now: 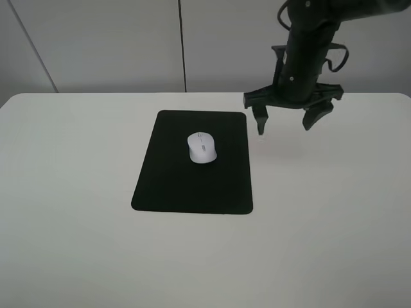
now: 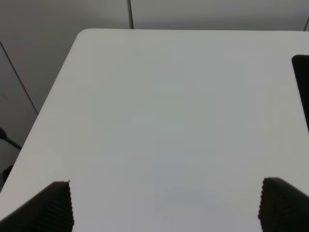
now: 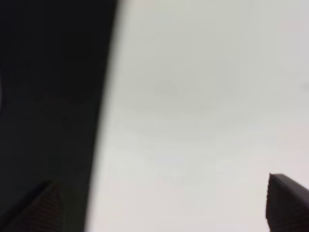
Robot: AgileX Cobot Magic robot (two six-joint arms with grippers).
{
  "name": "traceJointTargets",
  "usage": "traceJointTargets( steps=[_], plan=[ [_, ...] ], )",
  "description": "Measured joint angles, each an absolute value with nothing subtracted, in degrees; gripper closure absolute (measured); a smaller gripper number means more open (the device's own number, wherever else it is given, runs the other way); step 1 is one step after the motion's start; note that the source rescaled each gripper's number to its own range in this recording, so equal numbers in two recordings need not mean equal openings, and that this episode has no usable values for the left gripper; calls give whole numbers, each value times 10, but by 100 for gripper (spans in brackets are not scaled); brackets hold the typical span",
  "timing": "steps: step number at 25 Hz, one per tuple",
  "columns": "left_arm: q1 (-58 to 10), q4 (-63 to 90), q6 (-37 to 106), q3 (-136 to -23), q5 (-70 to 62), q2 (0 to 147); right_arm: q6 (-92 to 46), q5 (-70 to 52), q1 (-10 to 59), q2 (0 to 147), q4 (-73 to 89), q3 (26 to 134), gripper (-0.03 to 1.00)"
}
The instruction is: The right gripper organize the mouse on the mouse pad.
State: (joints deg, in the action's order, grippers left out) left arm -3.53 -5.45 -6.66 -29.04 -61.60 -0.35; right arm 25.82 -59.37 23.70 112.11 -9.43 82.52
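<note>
The white mouse (image 1: 202,147) sits on the black mouse pad (image 1: 166,183); the right gripper (image 1: 284,128) hangs beside the pad, jaws spread.

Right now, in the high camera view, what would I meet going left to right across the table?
The mouse pad, with the mouse lying on it → the right gripper, jaws apart, above the bare table.
</note>
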Motion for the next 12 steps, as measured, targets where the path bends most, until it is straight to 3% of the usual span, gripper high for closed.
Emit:
traceJointTargets(
  steps=[12],
  plan=[
    [-35, -55, -67, -290, -616, -3, 241, -538, 73, 927, -94, 606, -3]
  ],
)
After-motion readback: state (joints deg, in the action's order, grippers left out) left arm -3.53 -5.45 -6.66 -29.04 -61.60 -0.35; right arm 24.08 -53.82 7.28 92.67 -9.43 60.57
